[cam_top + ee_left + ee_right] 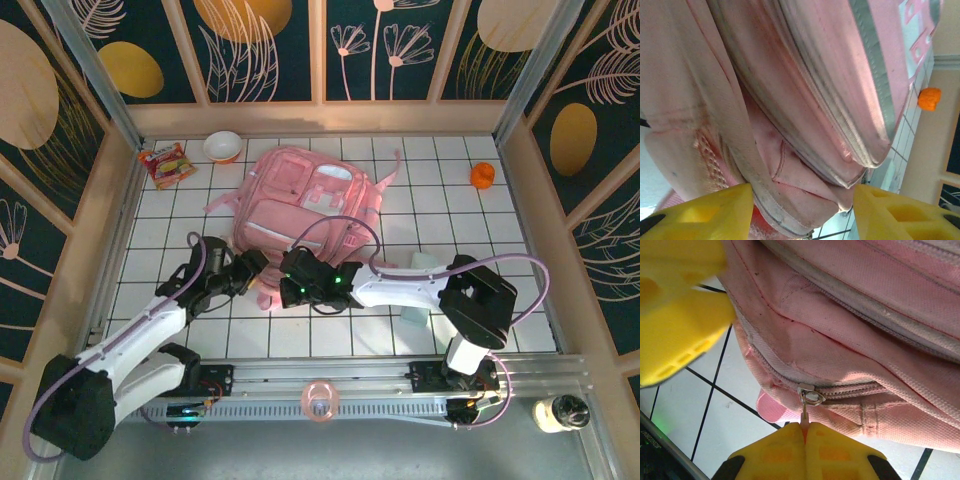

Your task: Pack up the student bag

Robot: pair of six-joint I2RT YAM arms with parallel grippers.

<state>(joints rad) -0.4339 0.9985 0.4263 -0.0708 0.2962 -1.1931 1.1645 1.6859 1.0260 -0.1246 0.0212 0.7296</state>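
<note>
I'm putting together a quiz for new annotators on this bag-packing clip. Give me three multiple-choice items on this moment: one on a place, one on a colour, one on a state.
1. Where is the white bowl?
A. far left of the table, beside the snack packet
B. on the near rail
C. against the right wall

2. What colour are the fingers of the grippers?
A. black
B. yellow
C. blue

3. What is the right gripper doing?
A. hanging open over bare tiles
B. shut on the zipper pull of the student bag
C. shut on a cup

Answers:
1 A: the top view shows the bowl next to the packet.
2 B: both wrist views show yellow fingers.
3 B: the right wrist view shows the pull pinched between closed fingers.
</note>
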